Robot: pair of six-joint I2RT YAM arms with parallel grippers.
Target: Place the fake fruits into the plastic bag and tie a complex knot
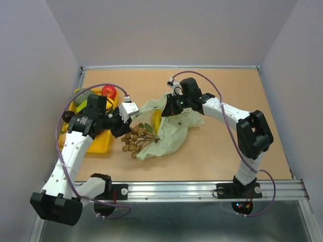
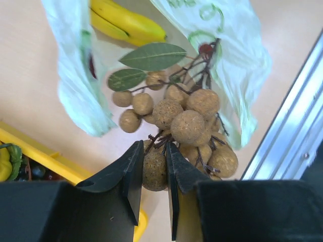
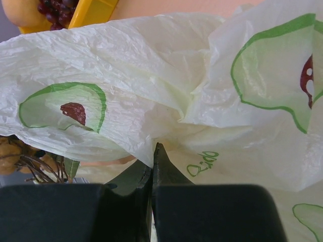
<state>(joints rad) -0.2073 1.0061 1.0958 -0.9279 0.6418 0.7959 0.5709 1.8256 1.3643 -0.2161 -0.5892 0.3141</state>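
My left gripper point(image 1: 123, 128) is shut on one ball of the bunch of tan-brown balls point(image 1: 135, 139), holding it at the mouth of the pale green plastic bag point(image 1: 174, 133). In the left wrist view the jaws point(image 2: 154, 151) pinch the lowest ball of the bunch point(image 2: 186, 126), which has two green leaves. A yellow banana point(image 2: 128, 22) lies inside the bag point(image 2: 237, 55). My right gripper point(image 1: 172, 107) is shut on the bag's upper edge and holds it up; its jaws point(image 3: 153, 151) pinch the plastic point(image 3: 126, 60). No knot shows.
A yellow tray point(image 1: 98, 143) stands at the left with a red apple point(image 1: 108, 92) and other fruits; purple grapes point(image 3: 58, 10) show in it in the right wrist view. The metal rail point(image 1: 202, 189) runs along the near table edge.
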